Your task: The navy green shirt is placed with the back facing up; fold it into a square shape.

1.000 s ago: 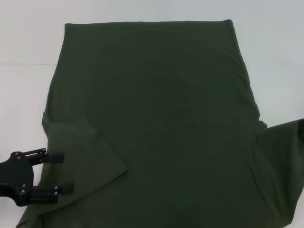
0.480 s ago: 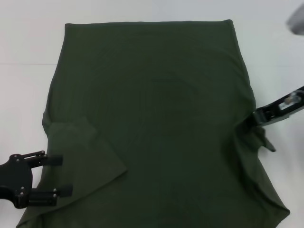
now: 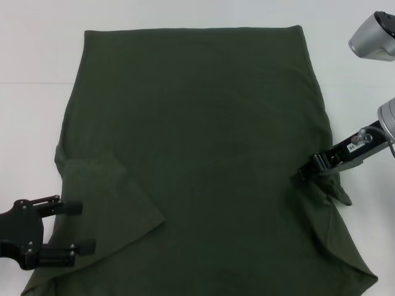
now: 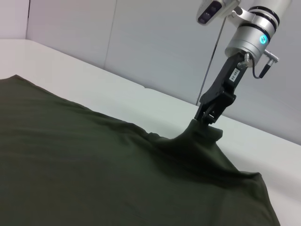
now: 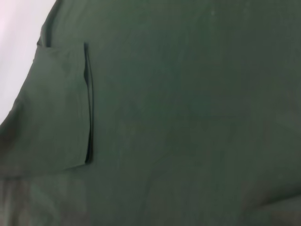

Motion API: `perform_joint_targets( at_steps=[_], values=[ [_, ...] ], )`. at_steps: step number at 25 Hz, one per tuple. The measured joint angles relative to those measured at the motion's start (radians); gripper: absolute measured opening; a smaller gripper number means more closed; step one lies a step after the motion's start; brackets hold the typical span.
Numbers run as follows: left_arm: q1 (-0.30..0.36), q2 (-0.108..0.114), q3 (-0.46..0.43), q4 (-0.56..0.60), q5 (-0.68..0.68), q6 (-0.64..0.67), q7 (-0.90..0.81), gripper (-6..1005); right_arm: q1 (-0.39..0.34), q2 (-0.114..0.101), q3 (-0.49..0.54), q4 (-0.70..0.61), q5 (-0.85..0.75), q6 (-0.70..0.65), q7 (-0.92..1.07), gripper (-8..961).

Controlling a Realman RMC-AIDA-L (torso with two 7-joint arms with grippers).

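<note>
Right gripper (image 3: 307,169) was seen closed on a pinch of the navy green shirt (image 3: 203,148) at its right sleeve, the cloth drawn up into a small peak beneath the jaws. Spread back-up across the white table (image 3: 37,55), the shirt was shown with its left sleeve folded inward. At the near left edge the left gripper (image 3: 79,227) was held with fingers apart, nothing gripped
</note>
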Motion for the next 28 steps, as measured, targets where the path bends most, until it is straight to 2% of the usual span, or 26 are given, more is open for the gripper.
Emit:
perform_joint_targets(
  at_steps=[4, 8, 11, 15, 20, 28],
  values=[
    [-0.002, 0.000, 0.001, 0.000, 0.000, -0.007, 0.000, 888, -0.015, -0.005, 0.010, 0.018, 0.081, 0.001, -0.014, 212],
    [-0.002, 0.000, 0.000, -0.002, 0.000, -0.015, -0.001, 888, -0.045, -0.032, 0.015, 0.088, 0.227, 0.006, -0.028, 397],
    [-0.002, -0.001, 0.001, -0.003, -0.002, -0.020, -0.001, 888, -0.067, -0.052, 0.022, 0.135, 0.276, 0.017, -0.032, 538],
    [-0.002, -0.001, 0.001, -0.004, -0.005, -0.026, -0.001, 888, -0.110, -0.058, 0.049, 0.145, 0.326, 0.022, -0.058, 706],
    [-0.001, -0.003, -0.016, -0.006, -0.008, -0.029, -0.003, 888, -0.224, -0.056, 0.143, 0.181, 0.429, 0.017, -0.124, 713],
    [-0.008, -0.007, -0.053, -0.018, -0.010, -0.029, -0.003, 888, -0.410, -0.112, 0.346, 0.309, 0.498, 0.029, -0.265, 736]
  ],
)
